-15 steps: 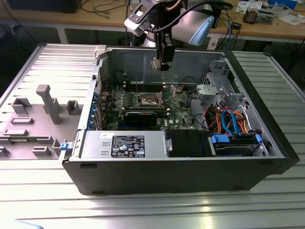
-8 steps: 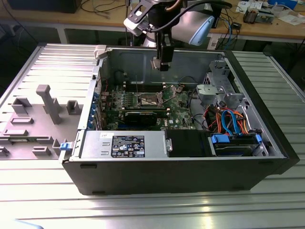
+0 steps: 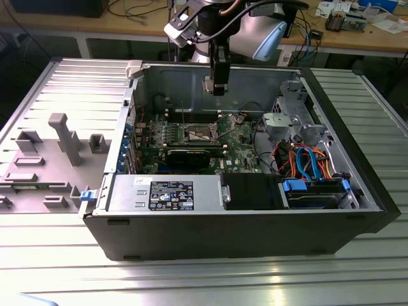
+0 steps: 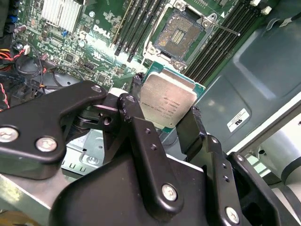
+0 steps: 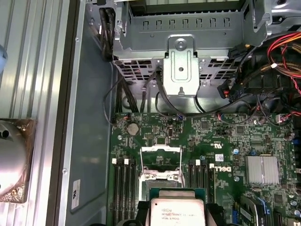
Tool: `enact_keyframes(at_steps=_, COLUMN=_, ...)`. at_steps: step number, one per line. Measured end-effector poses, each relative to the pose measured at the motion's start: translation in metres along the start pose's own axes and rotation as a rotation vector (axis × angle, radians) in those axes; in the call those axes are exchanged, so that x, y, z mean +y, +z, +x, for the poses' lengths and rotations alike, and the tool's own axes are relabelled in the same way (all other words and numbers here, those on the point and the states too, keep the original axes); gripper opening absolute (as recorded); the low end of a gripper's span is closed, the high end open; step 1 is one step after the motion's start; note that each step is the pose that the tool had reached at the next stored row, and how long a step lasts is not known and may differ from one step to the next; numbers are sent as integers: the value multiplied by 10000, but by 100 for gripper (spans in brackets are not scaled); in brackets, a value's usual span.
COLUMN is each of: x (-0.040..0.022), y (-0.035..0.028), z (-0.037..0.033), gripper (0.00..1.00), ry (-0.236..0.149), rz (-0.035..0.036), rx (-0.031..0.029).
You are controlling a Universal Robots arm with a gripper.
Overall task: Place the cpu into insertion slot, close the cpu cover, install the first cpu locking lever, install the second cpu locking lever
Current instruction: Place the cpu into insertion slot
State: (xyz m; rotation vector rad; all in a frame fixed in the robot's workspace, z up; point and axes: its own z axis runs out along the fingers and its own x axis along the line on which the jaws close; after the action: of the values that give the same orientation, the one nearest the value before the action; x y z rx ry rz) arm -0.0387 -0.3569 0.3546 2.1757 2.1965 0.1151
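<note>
My gripper (image 4: 165,101) pinches the cpu (image 4: 167,98) by two opposite edges, clear above the board. In the exterior view, the insertion slot (image 3: 197,134) lies at 7 o'clock from it. I should square the corners and hold the chip level.

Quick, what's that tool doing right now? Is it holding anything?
The tool is half open, holding the cpu; the slot below is empty.
</note>
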Motion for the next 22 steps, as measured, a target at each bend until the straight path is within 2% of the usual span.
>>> enact_keyframes(at_steps=13, x=0, y=1, z=0, gripper=55, ry=12, rz=0, rx=0)
enact_keyframes(at_steps=16, x=-2, y=7, z=0, gripper=55, ry=193, rz=-4, rx=-15)
enact_keyframes(at_steps=18, x=-6, y=25, z=2, gripper=55, ry=347, rz=0, rx=-29)
enact_keyframes(at_steps=22, x=-25, y=86, z=1, gripper=55, ry=362, rz=42, rx=-31)
